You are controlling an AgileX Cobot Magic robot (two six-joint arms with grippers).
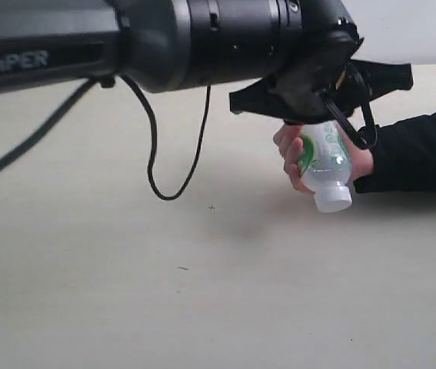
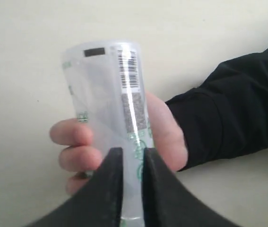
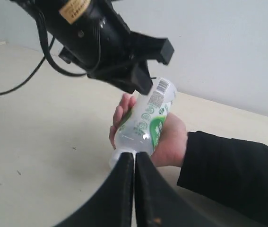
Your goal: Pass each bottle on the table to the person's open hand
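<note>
— Though narrowed to a slit, still closing: jaws of the black left gripper (image 2: 133, 150), at the base end of the small clear plastic bottle with a white-and-green label (image 2: 105, 94).
— And the black right gripper (image 3: 134, 155)?
— Pressed together, holding nothing, back from the bottle.
— Bottle's place?
— Lying tilted, white cap lowest, in the bare light-skinned hand (image 2: 167, 137), fingers curled round it, black sleeve (image 1: 425, 150) behind, over the pale beige table (image 1: 202, 307).

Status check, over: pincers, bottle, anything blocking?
Left pincer nearly closed above bottle. Right pincer shut, empty. Bottle in person's hand. No obstruction visible.
</note>
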